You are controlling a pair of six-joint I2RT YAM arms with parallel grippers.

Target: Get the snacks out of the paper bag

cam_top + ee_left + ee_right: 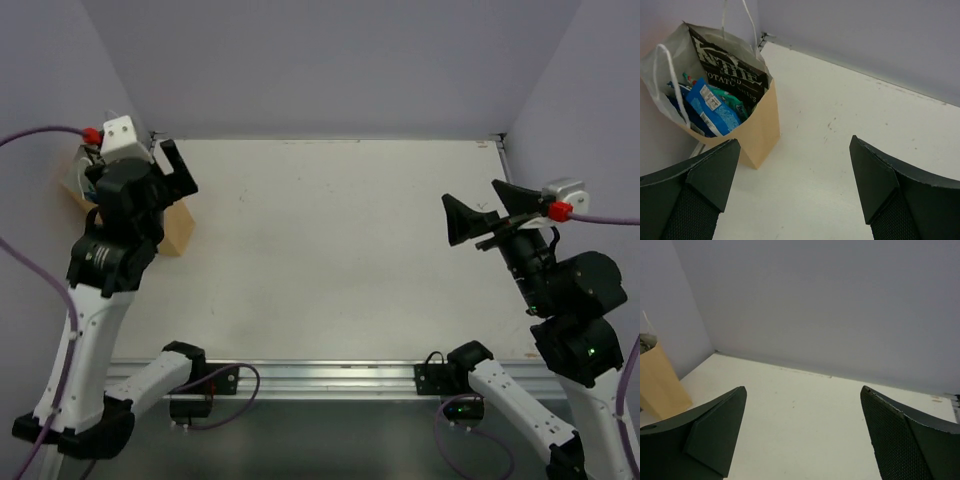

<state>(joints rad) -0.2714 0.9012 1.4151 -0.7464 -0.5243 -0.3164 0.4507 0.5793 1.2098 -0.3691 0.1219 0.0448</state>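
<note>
Paper bag (760,131) standing, snacks (715,107) inside, maybe six, left gripper (795,150) wide near it, right gripper (804,395) wide, well apart

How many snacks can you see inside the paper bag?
3 show clearly: a dark chip bag at the back, a blue packet in front, a green packet between them. More may hide underneath.

White-and-black arms (88,330), purple cables (40,131), red cable plugs (91,134), black wedge-shaped gripper fingers (710,175), seemingly mesh-textured inside.

Left tool (795,150), right tool (804,391), jaws apart.
</note>
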